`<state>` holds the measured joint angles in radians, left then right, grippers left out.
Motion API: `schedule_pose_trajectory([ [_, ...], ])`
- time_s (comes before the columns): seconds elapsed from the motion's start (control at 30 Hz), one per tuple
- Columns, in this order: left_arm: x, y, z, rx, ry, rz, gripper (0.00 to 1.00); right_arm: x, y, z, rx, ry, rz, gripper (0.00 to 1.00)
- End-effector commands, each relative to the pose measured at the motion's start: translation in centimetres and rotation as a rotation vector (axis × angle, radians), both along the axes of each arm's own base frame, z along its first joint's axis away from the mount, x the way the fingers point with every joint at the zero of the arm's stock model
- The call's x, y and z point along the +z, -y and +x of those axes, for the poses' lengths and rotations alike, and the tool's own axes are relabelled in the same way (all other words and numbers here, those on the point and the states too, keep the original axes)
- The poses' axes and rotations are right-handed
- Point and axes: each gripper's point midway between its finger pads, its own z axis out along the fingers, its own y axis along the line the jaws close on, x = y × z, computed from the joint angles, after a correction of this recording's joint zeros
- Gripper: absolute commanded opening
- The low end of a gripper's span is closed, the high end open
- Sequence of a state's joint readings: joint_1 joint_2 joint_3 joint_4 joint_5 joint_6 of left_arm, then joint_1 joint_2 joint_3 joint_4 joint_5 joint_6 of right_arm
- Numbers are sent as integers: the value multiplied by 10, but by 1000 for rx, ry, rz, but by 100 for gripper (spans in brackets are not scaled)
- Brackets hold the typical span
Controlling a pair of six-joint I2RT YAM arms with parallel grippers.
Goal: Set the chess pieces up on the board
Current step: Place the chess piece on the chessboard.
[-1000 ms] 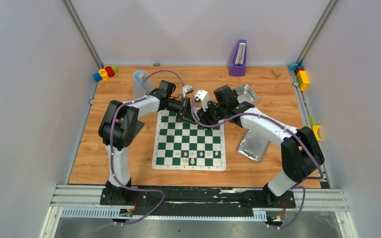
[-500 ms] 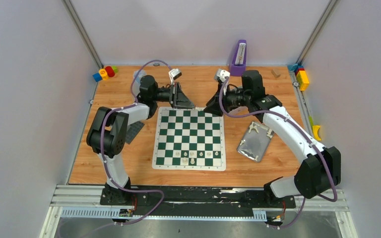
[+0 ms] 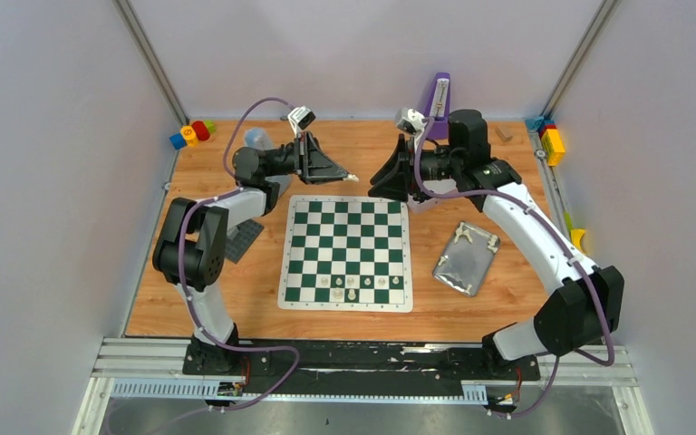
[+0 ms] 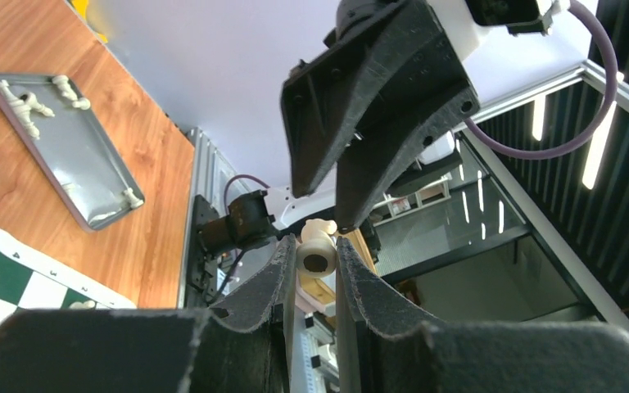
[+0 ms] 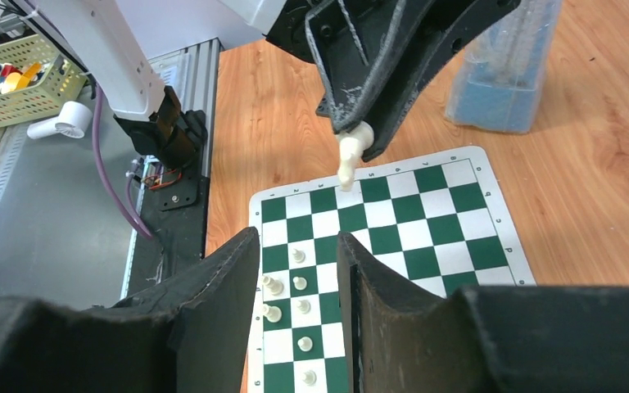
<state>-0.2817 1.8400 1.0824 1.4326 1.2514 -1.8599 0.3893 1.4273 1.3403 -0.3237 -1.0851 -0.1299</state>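
The green and white board (image 3: pixel 346 252) lies flat mid-table, with several cream chess pieces (image 3: pixel 352 284) standing in its near rows. My left gripper (image 3: pixel 351 178) hovers above the board's far edge, shut on a cream chess piece (image 4: pixel 318 250) that lies sideways between its tips. My right gripper (image 3: pixel 376 186) faces it from the right, a short gap away. It is open with nothing between its fingers (image 5: pixel 296 237). In the right wrist view the held piece (image 5: pixel 350 155) hangs over the board (image 5: pixel 450 221). More pieces lie on a silver tray (image 3: pixel 465 261).
A purple upright object (image 3: pixel 435 104) stands at the back. A translucent blue container (image 3: pixel 256 138) is at the back left. Coloured blocks (image 3: pixel 190 133) sit in the left corner and others (image 3: pixel 551 140) in the right one. A dark grey plate (image 3: pixel 245 237) lies left of the board.
Both arms have risen from the board's far edge and turned somewhat, still facing each other. The left gripper keeps the piece. The right jaws have widened slightly.
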Motion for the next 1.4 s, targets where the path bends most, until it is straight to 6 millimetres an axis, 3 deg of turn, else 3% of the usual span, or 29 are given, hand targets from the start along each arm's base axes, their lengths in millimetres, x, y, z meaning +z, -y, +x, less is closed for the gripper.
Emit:
schedule_pose_trajectory([
  [0.0, 31, -3, -20, 9, 92, -46, 0, 20, -9, -2, 59, 32, 40, 41],
  [0.23, 34, 1, -28, 4, 98, -40, 0, 24, -21, 4, 71, 39, 39, 41],
  [0.47, 33, 1, -29, 5, 98, -39, 0, 28, -31, -2, 105, 41, 43, 39],
  [0.7, 32, 2, -29, 4, 98, -37, 0, 25, -36, -2, 113, 36, 38, 29],
  [1.13, 27, 3, -28, 5, 95, -31, 0, 26, -39, 4, 94, 46, 30, 26],
  [1.37, 25, 4, -29, -1, 94, -26, 0, 26, -40, 5, 98, 47, 30, 17],
])
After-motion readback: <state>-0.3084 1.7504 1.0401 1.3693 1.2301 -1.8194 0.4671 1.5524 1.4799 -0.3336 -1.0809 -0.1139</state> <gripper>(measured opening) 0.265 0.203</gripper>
